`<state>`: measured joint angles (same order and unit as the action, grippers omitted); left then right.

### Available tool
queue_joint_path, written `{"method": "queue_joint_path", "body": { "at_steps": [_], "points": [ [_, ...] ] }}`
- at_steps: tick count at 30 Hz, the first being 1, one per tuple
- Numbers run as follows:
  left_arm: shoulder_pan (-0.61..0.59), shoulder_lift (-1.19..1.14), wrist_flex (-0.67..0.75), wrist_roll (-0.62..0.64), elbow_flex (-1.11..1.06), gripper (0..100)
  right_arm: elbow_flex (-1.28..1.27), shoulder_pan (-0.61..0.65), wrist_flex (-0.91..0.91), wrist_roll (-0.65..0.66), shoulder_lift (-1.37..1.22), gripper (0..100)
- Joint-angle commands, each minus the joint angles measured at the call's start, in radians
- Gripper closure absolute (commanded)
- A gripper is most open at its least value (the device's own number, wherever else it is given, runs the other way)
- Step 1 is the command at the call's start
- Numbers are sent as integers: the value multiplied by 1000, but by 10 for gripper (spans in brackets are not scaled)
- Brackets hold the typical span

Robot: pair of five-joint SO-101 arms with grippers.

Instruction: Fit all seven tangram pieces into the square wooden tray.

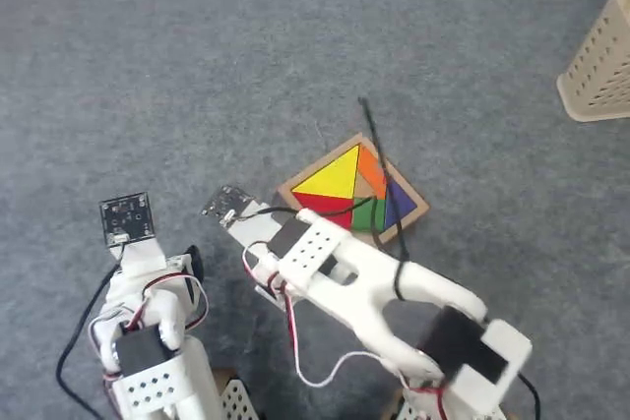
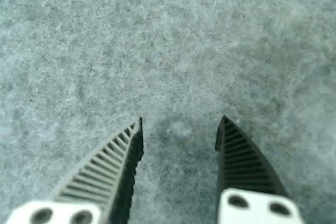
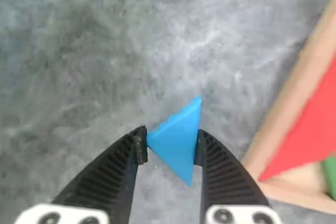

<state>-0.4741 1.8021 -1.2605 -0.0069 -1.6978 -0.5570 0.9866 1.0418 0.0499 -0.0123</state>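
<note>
The square wooden tray (image 1: 417,211) lies on the grey carpet right of centre, holding a yellow triangle (image 1: 335,180), a red piece (image 1: 328,208), orange (image 1: 371,166), green (image 1: 368,215) and dark blue (image 1: 398,204) pieces. The tray's corner (image 3: 294,114) with the red piece (image 3: 310,135) appears beside my right gripper (image 3: 169,142), which is shut on a light blue triangle (image 3: 177,136) just above the carpet. That arm stretches over the tray's near-left corner in the high view. My left gripper (image 2: 178,137) stands open over bare carpet, nothing between its fingers.
A cream slotted basket (image 1: 602,66) stands at the far right edge. Black cables (image 1: 379,159) run across the tray from the right arm. Grey carpet spreads widely to the left and behind the tray.
</note>
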Motion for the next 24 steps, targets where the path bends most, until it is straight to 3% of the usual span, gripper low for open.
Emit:
{"method": "queue_joint_path", "body": {
  "at_steps": [1, 5, 11, 16, 19, 24],
  "points": [
    [-6, 20, -3, -6, 13, 784, 26, -28, 94, 87, 166, 922],
    [-6, 20, -3, -6, 13, 784, 26, -113, 157, 227, 213, 923],
    [-6, 20, -3, -6, 13, 784, 26, -271, 265, 557, 246, 923],
    [-6, 20, -3, -6, 13, 784, 11, -392, 248, 781, 234, 923],
    [-6, 20, -3, -6, 13, 784, 11, -417, 189, 738, 225, 923],
    [-6, 20, -3, -6, 13, 784, 17, -466, 19, 342, 222, 923]
  ]
}}
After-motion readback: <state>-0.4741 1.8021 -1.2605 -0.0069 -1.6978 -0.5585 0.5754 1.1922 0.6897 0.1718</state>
